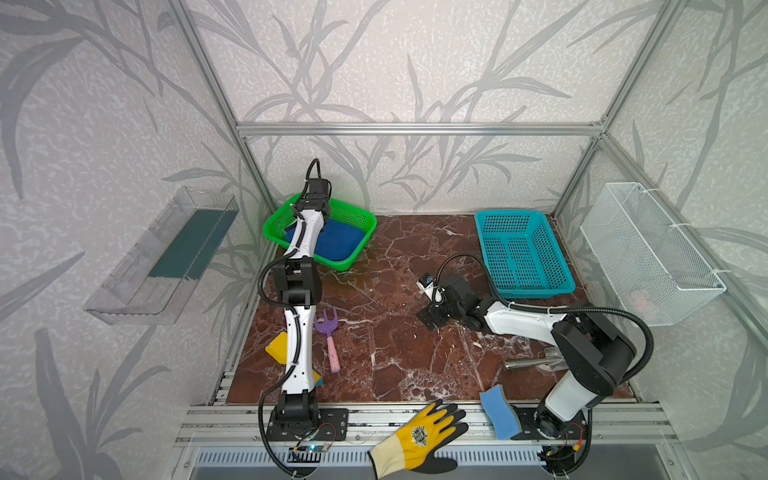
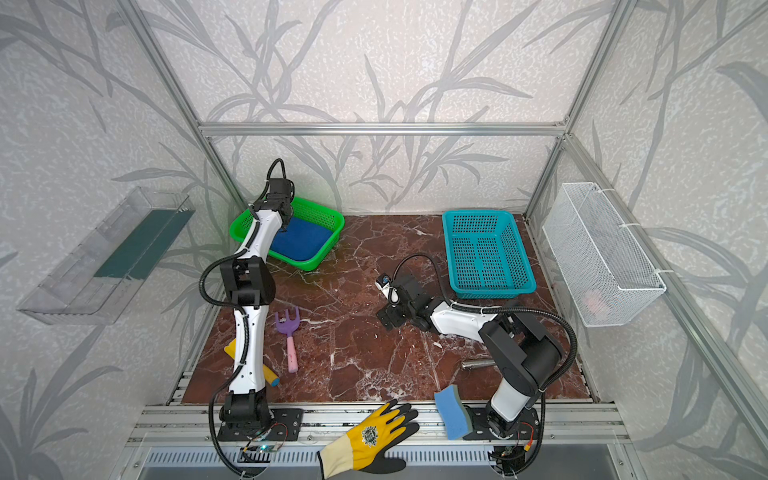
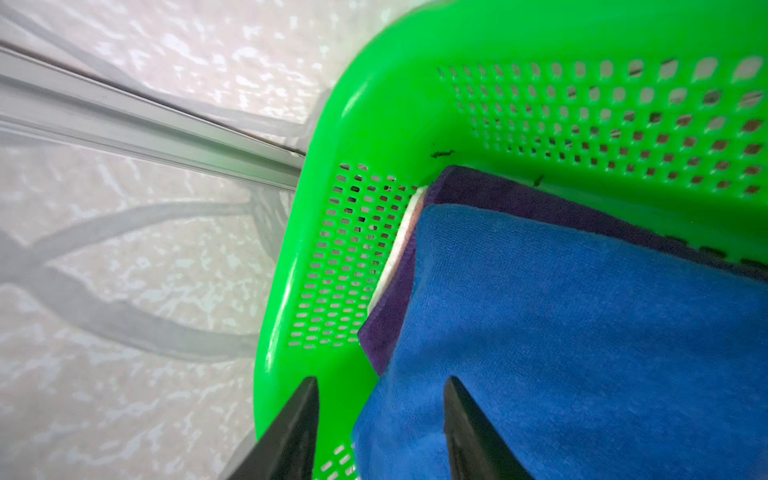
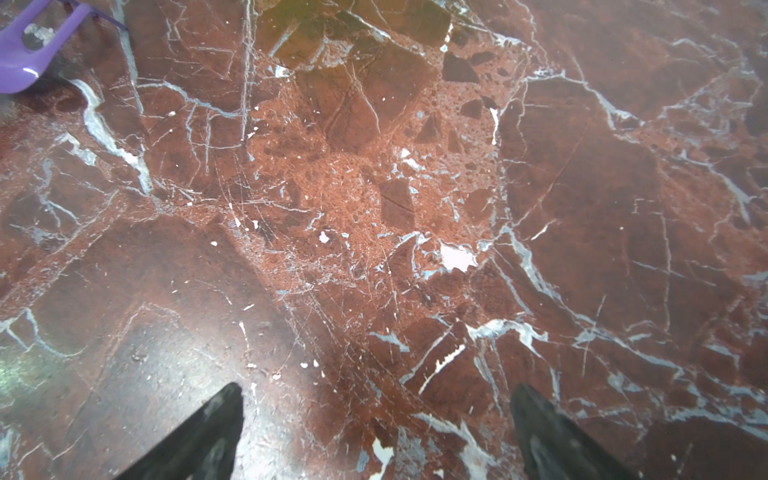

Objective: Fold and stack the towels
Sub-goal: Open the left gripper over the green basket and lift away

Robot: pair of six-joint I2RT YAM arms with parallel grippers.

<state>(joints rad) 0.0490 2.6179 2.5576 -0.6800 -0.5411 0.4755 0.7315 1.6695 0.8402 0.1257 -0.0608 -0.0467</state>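
Where the left arm reaches into the back-left corner, all three towels sit stacked in the green basket (image 3: pixel 374 104). Blue towel (image 3: pixel 582 332) is on top. Purple towel (image 3: pixel 519 195) is under it with its edges sticking out. Cream towel (image 3: pixel 409 232) is at the bottom, only a thin sliver showing against the basket wall. In both top views only the blue one shows.

Left hand (image 3: pixel 381 380) is partly spread, one finger over the basket rim, the other over the blue towel. The towel's edge lies in the gap and nothing is pinched. Can't tell if the fingers touch the cloth.

Right hand (image 4: pixel 377 386) is spread wide, low over the worktop (image 4: pixel 374 166) near the middle, gripping nothing. Purple toy rake (image 4: pixel 25 58) shows at the edge of its wrist view.

Teal basket (image 1: pixel 534 293) stands back right. Glove (image 1: pixel 419 436) and sponge (image 1: pixel 496 411) lie on the front rail.
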